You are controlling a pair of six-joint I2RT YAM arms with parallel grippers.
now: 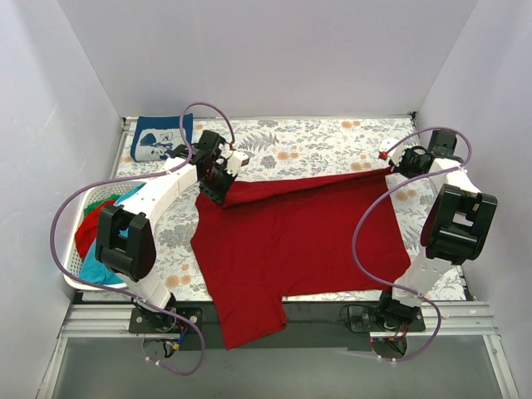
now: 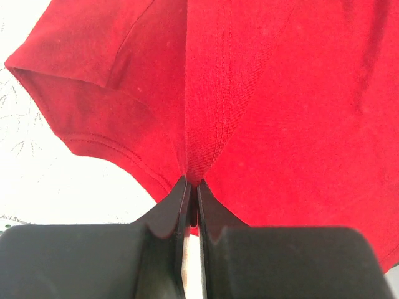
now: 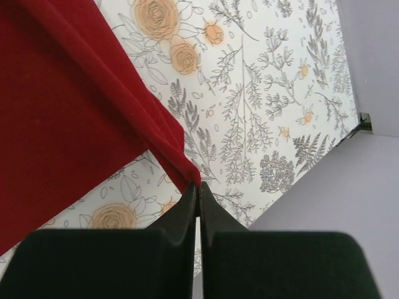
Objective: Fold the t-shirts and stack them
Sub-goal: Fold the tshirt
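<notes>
1. While both pairs of jaws are pressed together, each has cloth clamped between its tips. The left gripper pinches a gathered ridge along a stitched seam of the dark red t-shirt, just beside a sleeve. The right gripper bites only a thin corner point of the same shirt.
2. Between the two grippers the shirt's far edge is lifted and drawn into a line above the floral table cloth. The rest lies spread on it, and one part hangs over the table's near edge between the arm bases.
3. The right grip looks the weaker one. With so little fabric held, a sharp or uneven pull could slide the corner free and drop that side.
4. The overhanging part is likely to drag or catch on the edge during a fold, which would skew the crease.
5. The white laundry basket at the left holds bunched garments in red, teal and green, partly hidden under the left arm.
6. A navy t-shirt with white print lies folded at the far left, outside the basket.
</notes>
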